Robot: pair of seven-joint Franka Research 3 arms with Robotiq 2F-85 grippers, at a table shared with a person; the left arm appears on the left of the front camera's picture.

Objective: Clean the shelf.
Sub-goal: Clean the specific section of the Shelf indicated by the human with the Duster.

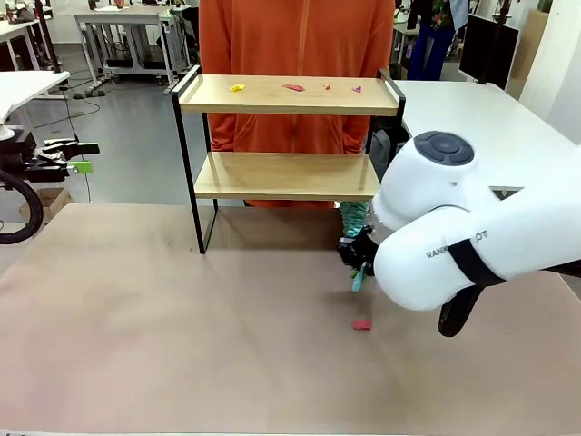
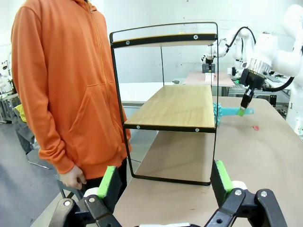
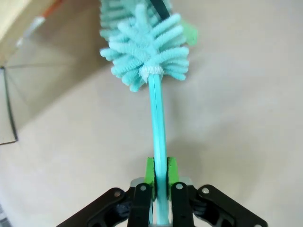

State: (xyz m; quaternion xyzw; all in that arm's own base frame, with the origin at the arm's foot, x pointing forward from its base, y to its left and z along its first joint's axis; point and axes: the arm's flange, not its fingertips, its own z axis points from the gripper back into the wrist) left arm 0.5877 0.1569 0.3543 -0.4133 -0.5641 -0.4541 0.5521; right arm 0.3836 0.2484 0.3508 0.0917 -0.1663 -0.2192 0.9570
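Though half hidden, duster [image 3: 147, 52] in right tool [image 3: 161, 169]

Orange-hooded person [image 1: 297, 54] (standing), brown tabletop [image 1: 182, 345]; red scrap [image 1: 362, 324] on it

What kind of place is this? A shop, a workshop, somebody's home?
Most likely a robotics lab or test workshop. A white robot arm's right gripper holds a teal duster near a small shelf staged on a table, and plain work tables stand on a bare floor behind the person.
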